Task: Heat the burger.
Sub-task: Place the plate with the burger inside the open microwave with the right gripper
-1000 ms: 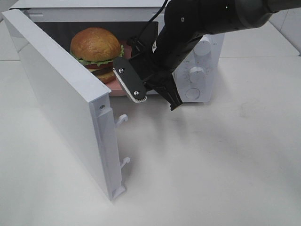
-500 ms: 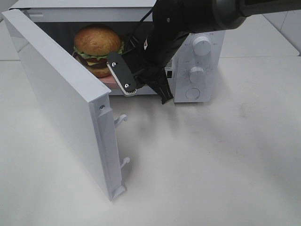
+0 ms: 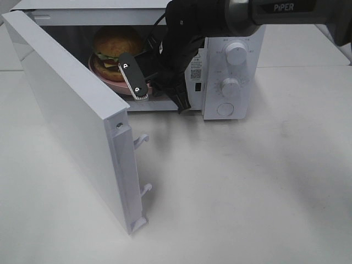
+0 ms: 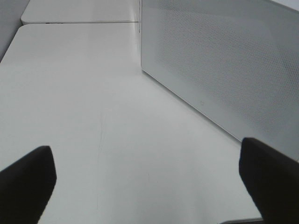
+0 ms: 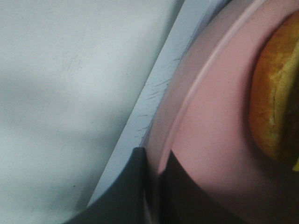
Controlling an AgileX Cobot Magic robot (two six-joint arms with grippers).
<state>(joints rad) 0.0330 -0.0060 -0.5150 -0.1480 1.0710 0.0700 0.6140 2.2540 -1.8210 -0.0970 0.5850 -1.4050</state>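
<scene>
Here, the burger [image 3: 113,47] sits on a pink plate [image 5: 210,126] inside the open microwave oven [image 3: 231,60]. The right end effector [image 5: 156,168] is pinched shut on the plate's rim. The left end effector [image 4: 148,186] hangs wide open, empty, above the counter [image 4: 93,107].

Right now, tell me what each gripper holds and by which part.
Right gripper pinches the round pink plate by its rim, with the golden-bun burger on it. Left gripper, open, holds nothing.
</scene>
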